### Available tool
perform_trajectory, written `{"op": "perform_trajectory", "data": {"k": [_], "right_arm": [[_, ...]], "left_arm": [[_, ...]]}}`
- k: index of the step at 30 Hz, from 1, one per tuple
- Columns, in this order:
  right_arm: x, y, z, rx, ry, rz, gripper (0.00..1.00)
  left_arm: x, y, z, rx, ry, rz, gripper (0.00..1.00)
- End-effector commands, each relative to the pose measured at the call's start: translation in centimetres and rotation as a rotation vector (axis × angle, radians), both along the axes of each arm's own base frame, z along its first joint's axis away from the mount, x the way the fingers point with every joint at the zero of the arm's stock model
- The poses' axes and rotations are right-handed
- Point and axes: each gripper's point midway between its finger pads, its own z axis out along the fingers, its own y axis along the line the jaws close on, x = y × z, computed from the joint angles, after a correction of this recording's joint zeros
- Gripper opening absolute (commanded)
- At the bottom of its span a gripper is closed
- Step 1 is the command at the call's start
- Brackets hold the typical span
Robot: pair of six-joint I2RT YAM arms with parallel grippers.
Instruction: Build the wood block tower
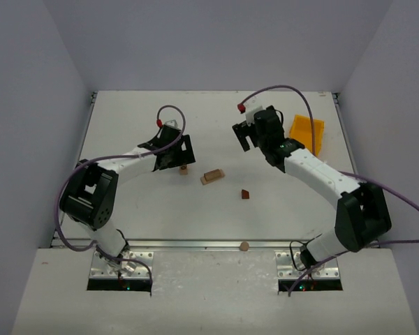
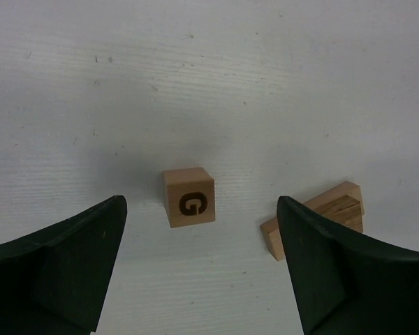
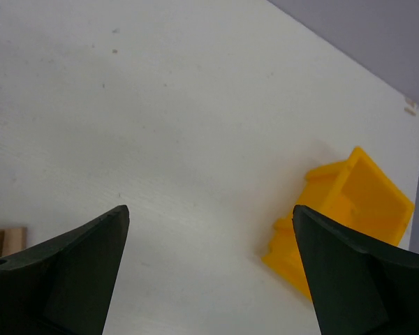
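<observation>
Noting the table (image 1: 146, 209) carrying most pieces loose, with only one block stacked on the plank yet. Recording the left gripper (image 1: 174, 157) hanging with jaws spread wide, straddling the small lettered block (image 2: 188, 197), apparently lining up a pick. Recording the right gripper (image 3: 209, 209) equally agape, holding nothing, standing over bare surface near the yellow bin (image 3: 349, 209), probably to stay clear. Finding the base plank (image 2: 314, 216) lying just beside the block, not touching, presumably serving as foundation. Finding the dark wedge (image 1: 245, 194) sitting well apart, nearer the arms. Noting a round disc (image 1: 244, 246) resting at the near edge. Losing the plank's near end behind a finger in the left wrist view. Failing to resolve its layered top. Losing part of the bin likewise.
</observation>
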Motion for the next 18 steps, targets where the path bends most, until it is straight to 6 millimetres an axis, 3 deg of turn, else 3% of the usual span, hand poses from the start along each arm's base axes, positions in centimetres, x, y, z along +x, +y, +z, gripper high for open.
{"op": "perform_trajectory", "data": {"k": [1, 5, 8, 18], "right_arm": [[-4.5, -3.7, -3.0, 0.113, 0.056, -0.243, 0.99], [-7.0, -5.1, -5.1, 0.123, 0.093, -0.275, 0.99], [-7.8, -5.5, -5.9, 0.114, 0.105, -0.281, 0.99], [-8.5, -7.1, -7.4, 0.068, 0.119, -0.348, 0.99]], "left_arm": [[1.3, -0.1, 0.1, 0.056, -0.008, -0.005, 0.8], [1.4, 0.0, -0.6, 0.076, 0.02, 0.002, 0.66], [1.3, -0.3, -0.5, 0.073, 0.019, -0.003, 0.59], [0.7, -0.6, -0.9, 0.12, 0.042, -0.014, 0.52]]}}
